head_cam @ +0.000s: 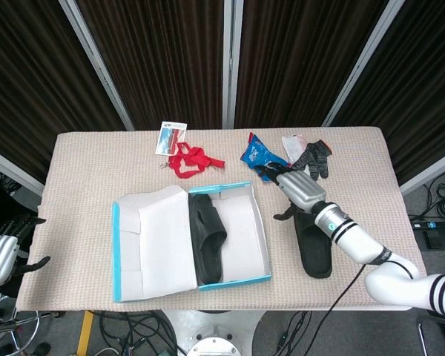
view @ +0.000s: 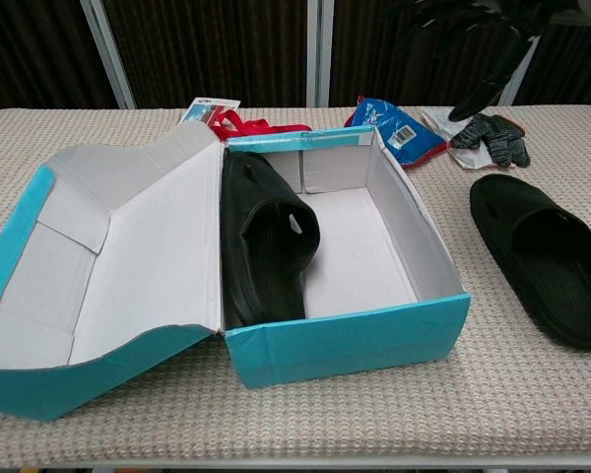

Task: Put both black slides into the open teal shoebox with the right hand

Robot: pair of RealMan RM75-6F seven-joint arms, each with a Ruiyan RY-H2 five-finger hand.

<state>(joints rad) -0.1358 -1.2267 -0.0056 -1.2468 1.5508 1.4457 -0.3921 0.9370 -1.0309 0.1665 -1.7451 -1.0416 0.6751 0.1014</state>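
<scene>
Fingers (head_cam: pixel 276 175) spread, empty – teal shoebox (view: pixel 355 340) holds one slide (view: pixel 266 246).

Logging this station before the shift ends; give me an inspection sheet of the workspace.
Surface: table under beige woven cloth.
Job's things: teal shoebox open; one black slide inside on edge, second slide flat on the cloth beside it.
Clutter: red strap, card, blue packet, dark gloves.
Hands: right hand open above the second slide; left hand open, off the table.
Cables: on the floor.
Surroundings: dark curtains.
</scene>
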